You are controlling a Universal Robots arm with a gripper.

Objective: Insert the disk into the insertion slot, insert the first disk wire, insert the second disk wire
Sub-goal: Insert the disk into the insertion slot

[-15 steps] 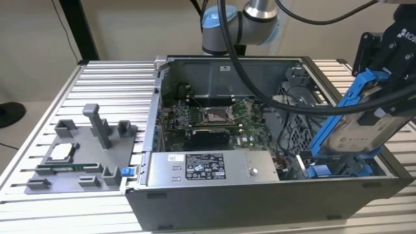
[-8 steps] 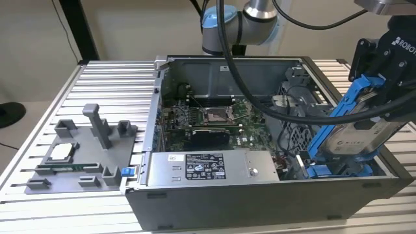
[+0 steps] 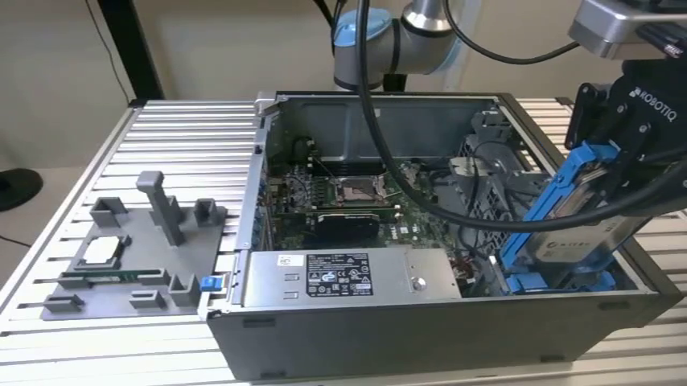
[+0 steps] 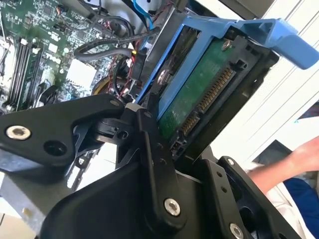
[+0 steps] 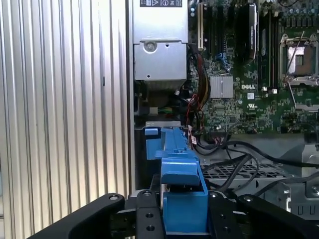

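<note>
The arm (image 3: 413,40) was silver-grey and rounded, with a pale blue cap (image 3: 352,32) on its joint. Thick black cables (image 3: 371,104) ran off it. A grey metal block (image 3: 628,24), perhaps a camera housing, sat at the wrist. The gripper (image 3: 606,165) was matte black with white lettering on its body. In the second wrist view its flat linkage bars (image 4: 60,129) carried round silver screws (image 4: 172,206).

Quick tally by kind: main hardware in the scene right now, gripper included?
disk, in blue frame, held by gripper: 1
computer case: 1
power-supply box: 1
grey fixture tray: 1
gripper: 1
Total: 5
</note>
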